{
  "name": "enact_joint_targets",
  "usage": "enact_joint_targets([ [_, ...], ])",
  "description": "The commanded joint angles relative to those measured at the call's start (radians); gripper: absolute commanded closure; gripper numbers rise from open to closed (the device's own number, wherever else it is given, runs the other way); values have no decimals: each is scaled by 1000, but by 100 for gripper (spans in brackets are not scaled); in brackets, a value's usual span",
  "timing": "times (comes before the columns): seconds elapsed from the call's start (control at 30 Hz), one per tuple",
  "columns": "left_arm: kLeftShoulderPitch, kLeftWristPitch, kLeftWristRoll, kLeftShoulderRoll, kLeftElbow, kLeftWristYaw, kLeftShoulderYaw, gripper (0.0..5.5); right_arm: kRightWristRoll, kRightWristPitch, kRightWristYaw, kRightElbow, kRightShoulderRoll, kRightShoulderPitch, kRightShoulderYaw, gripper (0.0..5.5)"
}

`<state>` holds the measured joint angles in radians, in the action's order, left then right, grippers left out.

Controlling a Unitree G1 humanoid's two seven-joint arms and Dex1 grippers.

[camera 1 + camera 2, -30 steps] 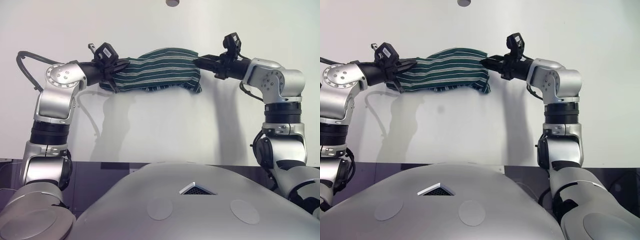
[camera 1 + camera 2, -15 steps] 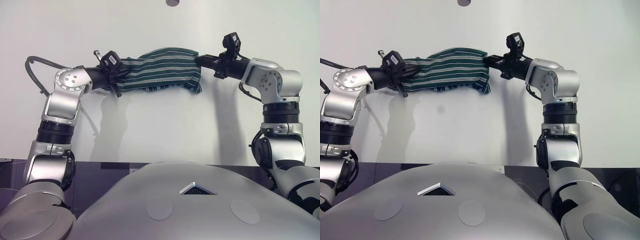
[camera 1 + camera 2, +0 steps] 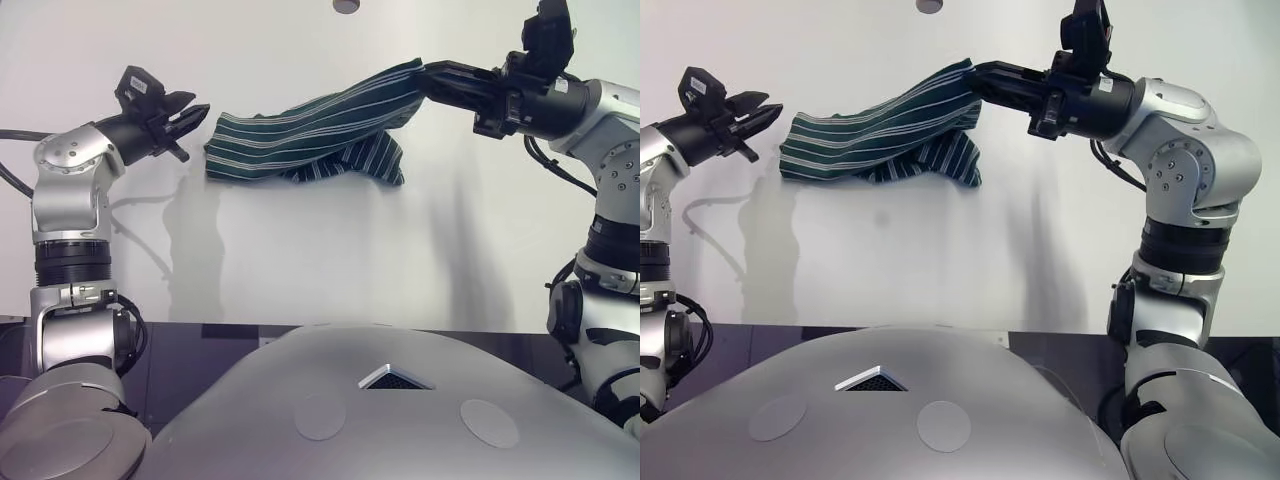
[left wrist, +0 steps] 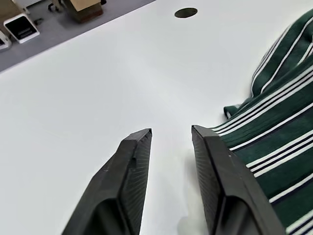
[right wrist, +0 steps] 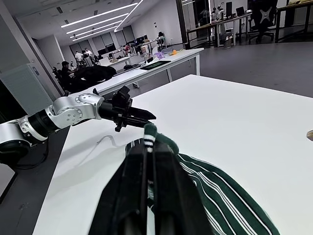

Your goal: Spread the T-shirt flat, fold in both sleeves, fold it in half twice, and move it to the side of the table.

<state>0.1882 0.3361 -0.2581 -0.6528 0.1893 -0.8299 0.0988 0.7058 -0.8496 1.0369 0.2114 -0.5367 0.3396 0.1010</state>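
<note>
The limp T-shirt (image 3: 300,140) is sagging from the right gripper's (image 3: 430,75) pinch, the spread left gripper (image 3: 198,113) hovering beside its free hem, likely the best hold.

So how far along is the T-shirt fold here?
Done: nothing clearly finished; the T-shirt is bunched, not spread flat on the table. In hand: the right gripper, jaws shut on one end, holds that end raised; the left gripper hangs open beside the other end, gripping nothing. Left: flattening, both sleeves, two half folds, the move aside.
</note>
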Motion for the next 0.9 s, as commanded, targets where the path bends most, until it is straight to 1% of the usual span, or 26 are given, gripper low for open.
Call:
enact_joint_targets([
  [0.03,18,112,-70,31,-23,-22,2,363,-15,30,-12,21,-9,-25,-37,550],
  [0.13,38,149,-53,55,14,-8,-38,363,-25,48,-17,9,-11,-24,-59,550],
  [0.2,45,118,17,45,83,18,-81,363,-31,59,-18,2,-14,-23,-71,550],
  [0.37,49,97,46,61,158,13,-107,363,-53,87,-25,-15,-10,-31,-97,550],
  [0.43,66,79,37,79,178,23,-94,363,-62,96,-32,-22,-7,-33,-108,550],
  [0.6,84,-2,35,98,218,39,-69,435,-100,120,-48,-38,-10,-43,-143,550],
  [0.8,61,-5,36,99,207,14,-84,547,-115,130,-51,-58,-14,-41,-149,550],
  [0.87,67,-30,34,102,207,22,-72,549,-125,140,-57,-70,-10,-37,-142,550],
  [0.9,91,-39,2,116,192,30,-39,549,-118,141,-75,-97,3,-15,-116,550],
])
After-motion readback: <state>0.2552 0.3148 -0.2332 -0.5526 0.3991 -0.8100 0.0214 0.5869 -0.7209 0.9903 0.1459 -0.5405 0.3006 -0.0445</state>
